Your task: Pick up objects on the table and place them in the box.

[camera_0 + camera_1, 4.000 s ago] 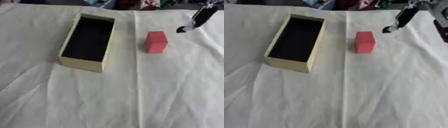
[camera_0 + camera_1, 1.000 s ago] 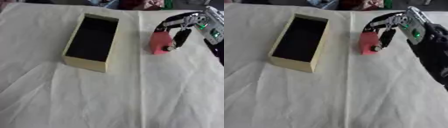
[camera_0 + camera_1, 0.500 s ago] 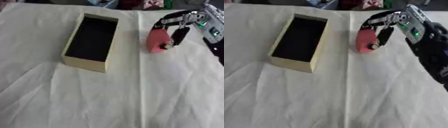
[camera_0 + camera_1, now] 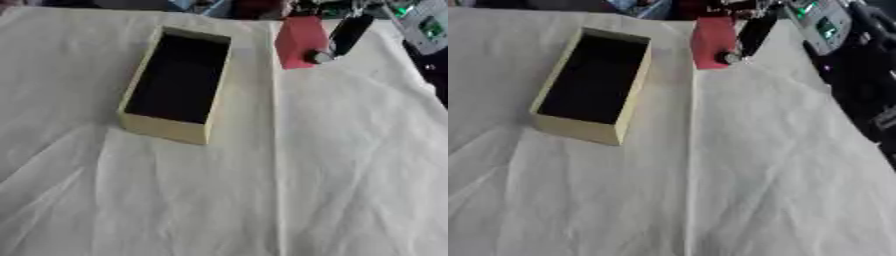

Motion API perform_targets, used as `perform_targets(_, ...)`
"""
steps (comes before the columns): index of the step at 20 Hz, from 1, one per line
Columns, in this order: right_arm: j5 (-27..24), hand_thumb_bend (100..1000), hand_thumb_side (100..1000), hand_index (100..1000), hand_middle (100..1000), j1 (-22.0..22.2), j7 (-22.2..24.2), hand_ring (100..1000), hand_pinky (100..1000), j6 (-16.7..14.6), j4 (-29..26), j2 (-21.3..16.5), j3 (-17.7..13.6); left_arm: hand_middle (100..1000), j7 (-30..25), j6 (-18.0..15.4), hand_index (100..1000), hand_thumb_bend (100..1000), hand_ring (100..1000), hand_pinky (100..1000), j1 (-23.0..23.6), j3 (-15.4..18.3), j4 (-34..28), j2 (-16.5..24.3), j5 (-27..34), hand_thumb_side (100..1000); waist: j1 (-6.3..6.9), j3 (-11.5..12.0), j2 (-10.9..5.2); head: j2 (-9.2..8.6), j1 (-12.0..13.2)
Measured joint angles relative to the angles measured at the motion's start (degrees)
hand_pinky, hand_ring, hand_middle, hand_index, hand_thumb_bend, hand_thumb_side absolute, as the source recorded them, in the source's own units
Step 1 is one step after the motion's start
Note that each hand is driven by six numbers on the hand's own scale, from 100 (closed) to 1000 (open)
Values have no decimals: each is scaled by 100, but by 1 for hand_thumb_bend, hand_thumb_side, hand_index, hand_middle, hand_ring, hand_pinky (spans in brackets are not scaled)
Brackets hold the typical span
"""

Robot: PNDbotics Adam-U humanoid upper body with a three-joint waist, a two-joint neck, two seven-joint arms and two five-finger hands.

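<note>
white cloth (image 4: 332,165) under the open box (image 4: 166,127); my right hand (image 4: 750,35) pinched the red block (image 4: 297,40); forearm showed in both eyes.

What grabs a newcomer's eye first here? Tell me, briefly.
The red rectangular block near the top, pinched in the right robot hand. Next, the open cream cardboard box with its dark inside, standing left of the block on the wrinkled white cloth.

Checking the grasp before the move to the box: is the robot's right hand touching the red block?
Touching. In the left eye view, the right hand has a dark finger lying against the red block, with no gap between them.
</note>
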Motion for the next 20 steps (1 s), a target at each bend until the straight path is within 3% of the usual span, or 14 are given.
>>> perform_targets(10, 496, 100, 100, 714, 596, -510, -234, 788, 787, -22, 432, 906, -220, 521, -77, 2, 664, 157, 541, 570, -41, -76, 0, -3, 73, 100, 0, 201, 0, -2, -313)
perform_targets(20, 1071, 100, 100, 715, 595, -573, -656, 782, 791, -6, 1019, 1820, -589, 521, -174, 4, 664, 158, 541, 569, -111, -149, 0, -55, 132, 100, -2, 417, 0, -25, -585)
